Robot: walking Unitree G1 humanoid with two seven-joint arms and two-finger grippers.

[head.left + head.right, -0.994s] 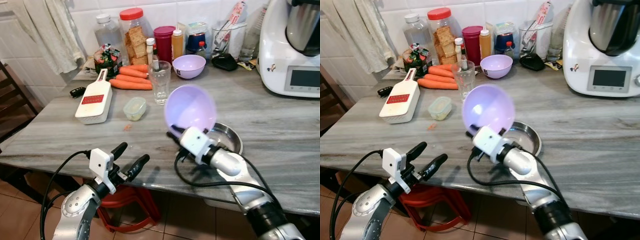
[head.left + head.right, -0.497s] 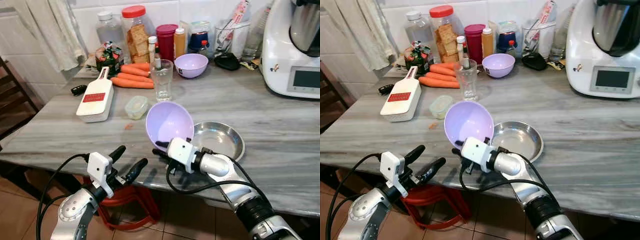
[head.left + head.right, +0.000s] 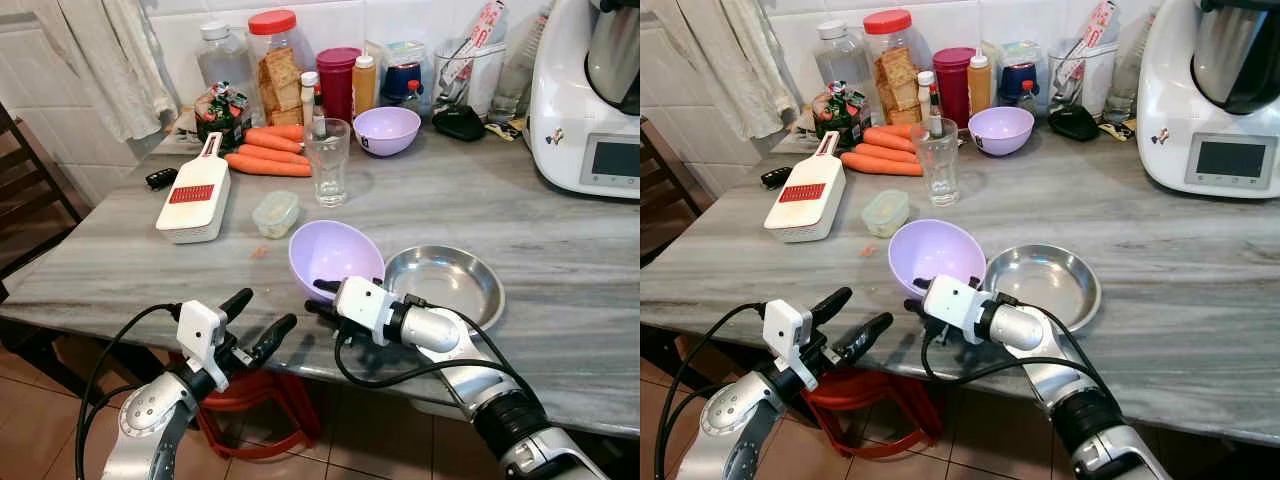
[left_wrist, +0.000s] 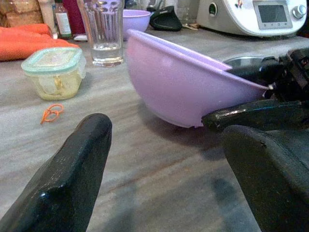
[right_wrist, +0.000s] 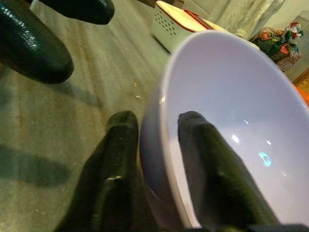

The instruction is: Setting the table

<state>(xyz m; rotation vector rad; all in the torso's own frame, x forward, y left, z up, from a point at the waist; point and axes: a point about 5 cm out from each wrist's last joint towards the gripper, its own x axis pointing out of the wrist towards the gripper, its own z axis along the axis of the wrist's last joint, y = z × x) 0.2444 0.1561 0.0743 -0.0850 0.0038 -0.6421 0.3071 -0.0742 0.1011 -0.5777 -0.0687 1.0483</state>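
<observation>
A light purple bowl [image 3: 335, 255] rests slightly tilted on the grey marble table [image 3: 120, 270], just left of a shallow steel dish [image 3: 445, 285]. My right gripper [image 3: 318, 296] is shut on the bowl's near rim. One finger [image 5: 116, 169] sits outside the wall and the other [image 5: 212, 174] inside. My left gripper [image 3: 258, 318] is open and empty, at the table's front edge, a little left of the bowl. Along the left wrist view the bowl [image 4: 178, 82] shows between the two fingers [image 4: 72, 183]. A second purple bowl [image 3: 387, 130] stands at the back.
A drinking glass [image 3: 327, 160], a small lidded container [image 3: 273, 213], a white grater [image 3: 192, 190] and carrots [image 3: 265, 160] lie behind the bowl. Jars and bottles [image 3: 275, 60] line the wall. A white kitchen machine [image 3: 590, 100] stands at the back right. A red stool [image 3: 250, 420] stands under the table.
My right gripper has lowered the purple bowl from mid-air, where it was tipped toward the camera, onto the table beside the steel dish. The left arm has barely moved.
</observation>
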